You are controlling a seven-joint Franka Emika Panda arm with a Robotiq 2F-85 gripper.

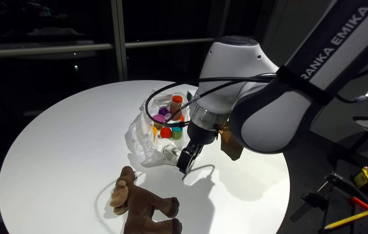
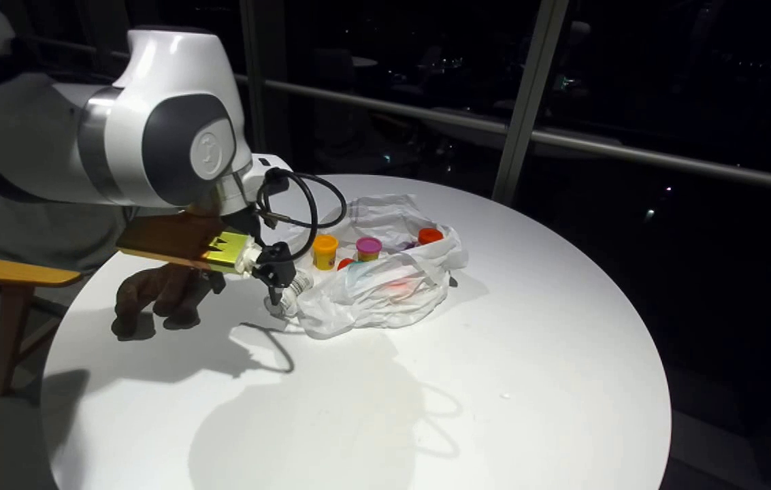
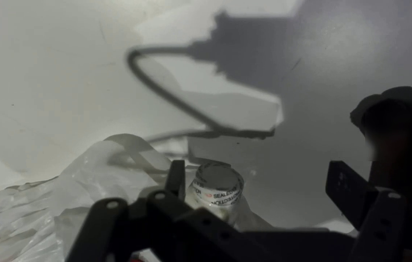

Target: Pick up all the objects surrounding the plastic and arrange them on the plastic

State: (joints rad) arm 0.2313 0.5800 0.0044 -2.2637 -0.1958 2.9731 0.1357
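A crumpled bag (image 1: 137, 143) of thin, translucent white plastic lay opened on the smooth, round worktop (image 1: 60, 152), its wrinkled walls enclosing a yellow-orange tub (image 2: 324, 253), a pink-lidded tub (image 2: 369, 246), a purple tub (image 1: 163, 110), a green tub (image 1: 177, 134) with a teal lid, a tall, clear jar (image 1: 174, 108) with an orange-red lid and reddish-brown contents, and a red lid (image 1: 166, 132), its body hard to make out. At the bag's edge lay a tilted cylindrical bottle (image 3: 218, 191), its end wrapped in a printed band; whether it rested on plastic or on worktop could not be determined. The jaws stood wide apart, and in the wrist view the bottle appeared between them, closer to one side. A brown plush animal (image 1: 141, 204) with rounded limbs lay on the worktop outside the bag, cropped by the frame in an exterior view. A black cable (image 1: 216, 79) partly obscured the tubs in an exterior view.
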